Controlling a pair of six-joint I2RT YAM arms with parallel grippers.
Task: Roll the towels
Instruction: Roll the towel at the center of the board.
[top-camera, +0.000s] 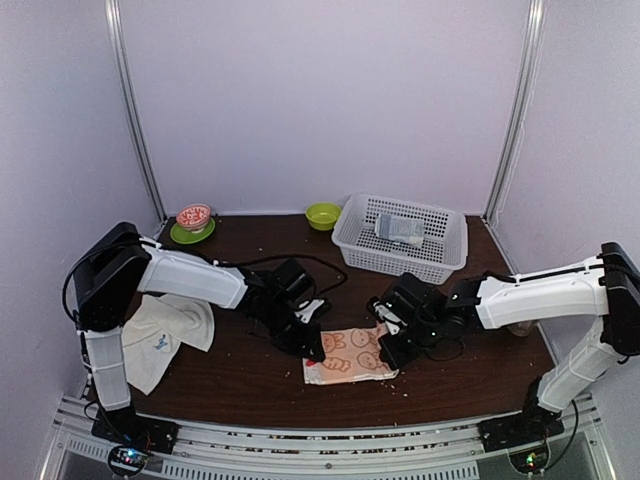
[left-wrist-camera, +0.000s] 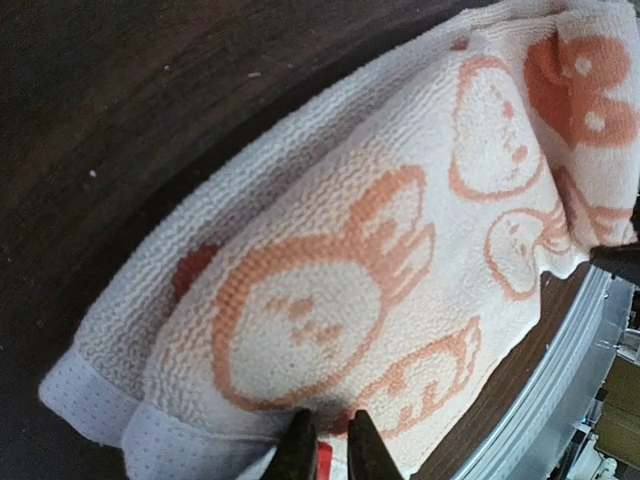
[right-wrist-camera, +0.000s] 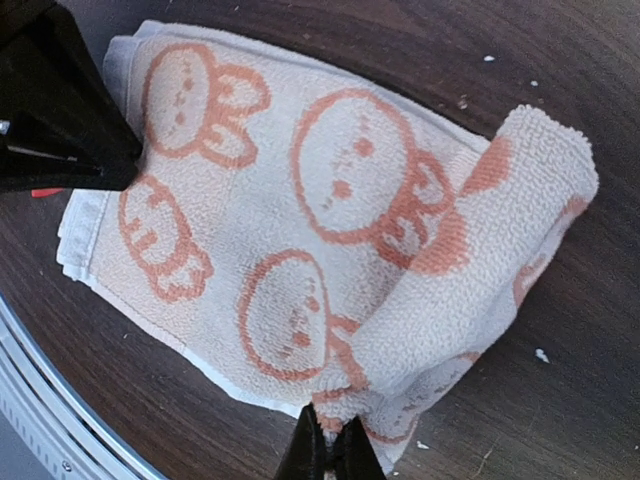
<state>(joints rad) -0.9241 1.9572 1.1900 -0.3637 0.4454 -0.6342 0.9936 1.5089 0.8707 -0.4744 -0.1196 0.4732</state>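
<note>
The cream towel with orange-pink cartoon faces (top-camera: 346, 354) lies folded on the dark table, near the front edge. Its right end is curled over into a loose roll (right-wrist-camera: 500, 230). My right gripper (right-wrist-camera: 330, 428) is shut on the near corner of that rolled end (top-camera: 385, 356). My left gripper (left-wrist-camera: 330, 425) is at the towel's left edge (top-camera: 313, 345), its jaws nearly together with cloth and a bit of red between them. The towel (left-wrist-camera: 330, 260) fills the left wrist view. The plain cream-white towel (top-camera: 165, 335) lies crumpled at the far left, under the left arm.
A white basket (top-camera: 445, 250) at the back right holds a grey-blue rolled towel (top-camera: 400, 230). A green bowl (top-camera: 323, 215) and a green plate with a red bowl (top-camera: 193, 222) stand along the back. The metal rail (top-camera: 330, 440) runs along the front edge.
</note>
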